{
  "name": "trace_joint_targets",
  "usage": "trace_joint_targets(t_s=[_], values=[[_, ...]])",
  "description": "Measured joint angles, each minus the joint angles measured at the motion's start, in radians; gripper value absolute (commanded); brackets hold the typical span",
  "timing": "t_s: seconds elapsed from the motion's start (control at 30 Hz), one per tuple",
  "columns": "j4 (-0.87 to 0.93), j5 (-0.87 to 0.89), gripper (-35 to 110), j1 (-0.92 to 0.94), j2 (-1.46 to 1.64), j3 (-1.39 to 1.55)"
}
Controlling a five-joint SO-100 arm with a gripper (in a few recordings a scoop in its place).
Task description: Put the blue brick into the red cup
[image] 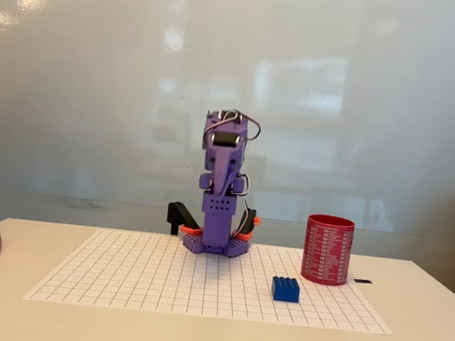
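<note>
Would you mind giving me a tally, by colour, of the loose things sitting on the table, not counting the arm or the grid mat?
Blue: 1, the blue brick, on the grid mat in front of the cup.
Red: 1, the red cup, upright at the mat's right edge.
Black: 1, a small flat item right of the cup, too small to identify.
Total: 3
</note>
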Motion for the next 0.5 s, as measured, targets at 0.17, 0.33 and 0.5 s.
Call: trace_joint_targets(t_s=[0.17,0.33,0.5], values=[[0.081,-0.060,-1,-0.190,-0.334,-0.232],[0.227,-0.072,-1,-0.311,-0.676,-0.500],[0.430,-0.118,-1,-0.380,-0.962,-0.894]])
